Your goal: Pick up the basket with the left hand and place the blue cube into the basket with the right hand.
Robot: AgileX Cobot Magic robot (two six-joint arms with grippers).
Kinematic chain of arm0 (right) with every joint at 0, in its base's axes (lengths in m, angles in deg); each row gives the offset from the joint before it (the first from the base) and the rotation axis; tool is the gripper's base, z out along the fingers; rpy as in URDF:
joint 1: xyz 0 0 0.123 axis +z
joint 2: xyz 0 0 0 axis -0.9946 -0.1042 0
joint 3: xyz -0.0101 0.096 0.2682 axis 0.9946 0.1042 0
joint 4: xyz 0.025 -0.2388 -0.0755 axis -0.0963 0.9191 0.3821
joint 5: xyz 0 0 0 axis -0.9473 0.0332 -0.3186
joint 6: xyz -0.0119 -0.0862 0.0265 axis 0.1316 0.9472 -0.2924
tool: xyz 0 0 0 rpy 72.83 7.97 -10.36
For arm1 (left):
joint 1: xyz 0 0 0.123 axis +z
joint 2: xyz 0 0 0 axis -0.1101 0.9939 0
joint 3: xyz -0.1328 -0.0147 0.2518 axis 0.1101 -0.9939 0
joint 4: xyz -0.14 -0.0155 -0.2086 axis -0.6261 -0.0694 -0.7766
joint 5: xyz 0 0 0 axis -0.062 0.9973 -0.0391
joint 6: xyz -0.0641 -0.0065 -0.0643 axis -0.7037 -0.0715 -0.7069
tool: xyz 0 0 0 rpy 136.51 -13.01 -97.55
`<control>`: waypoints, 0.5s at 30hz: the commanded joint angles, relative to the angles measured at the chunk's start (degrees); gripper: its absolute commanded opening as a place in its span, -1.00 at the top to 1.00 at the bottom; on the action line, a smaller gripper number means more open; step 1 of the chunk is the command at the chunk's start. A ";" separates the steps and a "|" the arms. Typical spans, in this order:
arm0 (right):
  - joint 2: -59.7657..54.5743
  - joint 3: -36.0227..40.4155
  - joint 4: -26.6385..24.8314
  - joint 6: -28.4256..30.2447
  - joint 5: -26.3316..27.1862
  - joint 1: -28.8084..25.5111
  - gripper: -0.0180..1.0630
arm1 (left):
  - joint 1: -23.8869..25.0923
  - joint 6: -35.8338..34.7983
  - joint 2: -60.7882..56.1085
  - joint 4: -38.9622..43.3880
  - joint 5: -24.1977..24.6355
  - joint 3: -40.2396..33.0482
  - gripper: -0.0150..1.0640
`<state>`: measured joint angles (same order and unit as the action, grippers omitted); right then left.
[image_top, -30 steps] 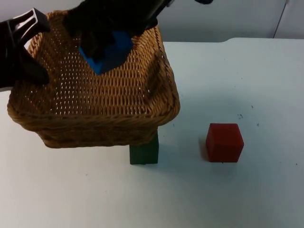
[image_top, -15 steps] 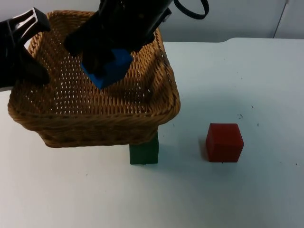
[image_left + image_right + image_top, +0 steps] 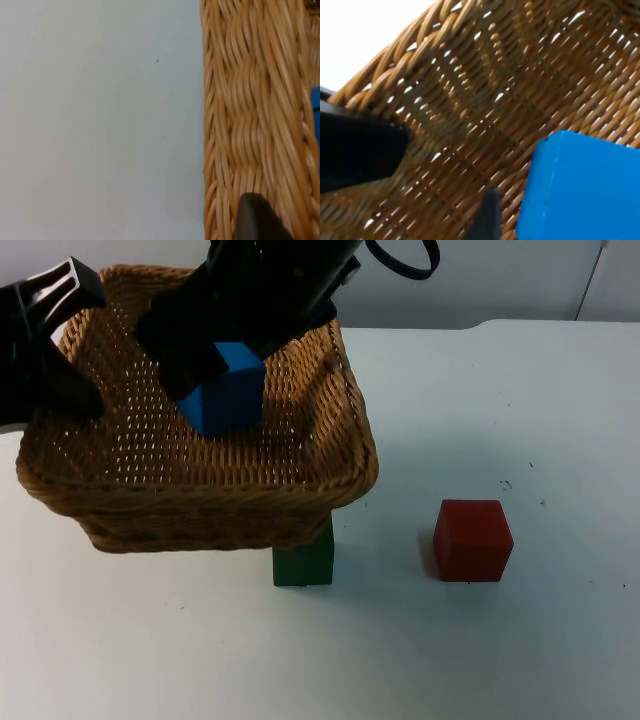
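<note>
1. The right gripper [image 3: 205, 365] hangs over the inside of the basket [image 3: 200, 495], and its black body covers the far part of the rim in the top view. The blue cube [image 3: 225, 390] sits just below it. I cannot tell whether its fingers are still closed on the cube or have parted from it.
2. In the right wrist view the blue cube [image 3: 580, 187] lies against the woven floor of the basket [image 3: 470, 100], with 1 black fingertip just beside it.
3. The left gripper [image 3: 45, 360] is at the basket's left rim and has hold of it there. In the left wrist view the woven wall [image 3: 245, 125] runs along its dark fingertip, with bare white table [image 3: 100, 120] beside it.
4. The basket's near wall overhangs a green cube [image 3: 303, 560], which stands on the white table [image 3: 500, 660] partly hidden beneath the wicker.
5. A red cube [image 3: 472, 540] stands on the table to the right of the green cube, well apart from the basket.
6. A grey partition wall [image 3: 500, 280] closes the far edge of the table.
</note>
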<state>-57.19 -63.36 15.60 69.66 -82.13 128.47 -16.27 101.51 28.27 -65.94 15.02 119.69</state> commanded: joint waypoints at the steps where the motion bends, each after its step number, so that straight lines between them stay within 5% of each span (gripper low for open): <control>1: -0.04 -0.75 -0.21 0.27 0.10 0.20 -0.54 | 0.11 -0.05 -0.72 -1.39 0.19 0.05 0.98; 15: 12.94 -0.65 0.45 1.71 -6.45 0.20 -0.54 | 0.11 -0.06 -0.72 -1.39 0.35 0.05 0.98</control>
<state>-45.53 -63.36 15.74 70.65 -87.52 128.47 -16.27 101.61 28.27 -65.94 15.06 119.69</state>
